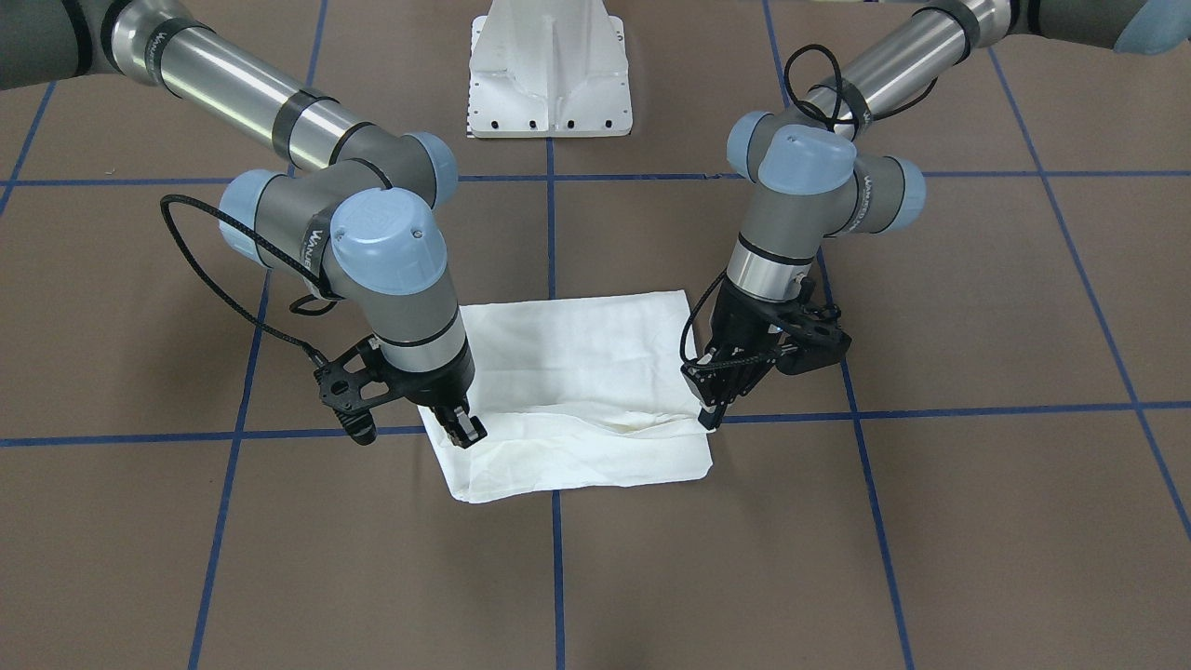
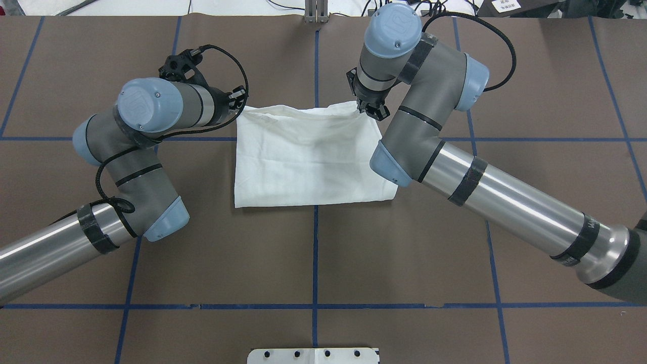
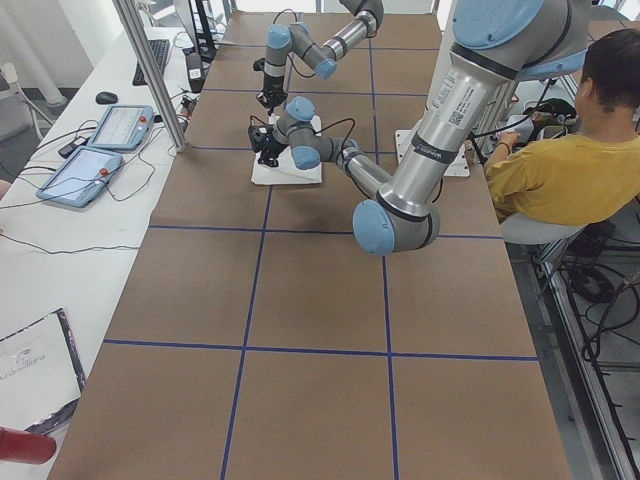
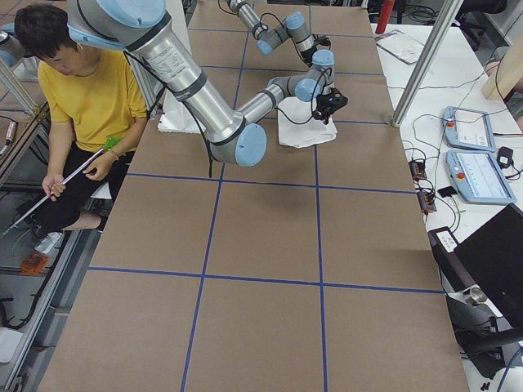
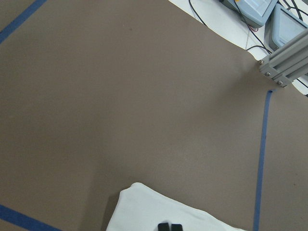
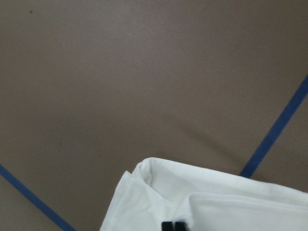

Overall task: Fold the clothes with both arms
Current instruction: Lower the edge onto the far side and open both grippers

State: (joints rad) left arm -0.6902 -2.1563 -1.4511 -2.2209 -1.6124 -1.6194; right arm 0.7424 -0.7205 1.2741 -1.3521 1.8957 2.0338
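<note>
**A:** Gripper status?

**B:** Left gripper (image 1: 710, 416) is clamped on the T-shirt (image 1: 577, 344), pinching the top layer's edge at one end. Right gripper (image 1: 462, 430) is pinching the same edge at the other end. In both wrist cams the fingertips (image 5: 165, 226) are pressed together over cloth.

**A:** Arm pose?

**B:** Left arm (image 2: 136, 167): wrist bent, tool tilted down and in toward the shirt. Right arm (image 2: 505, 197): wrist near vertical, tool pointing straight down.

**A:** Shirt location?

**B:** Folded into a rectangle, on the table (image 1: 930, 540) with the held edge lifted, straddling the centre blue tape line (image 1: 555, 577) between the arms. The held edge is wrinkled.
</note>
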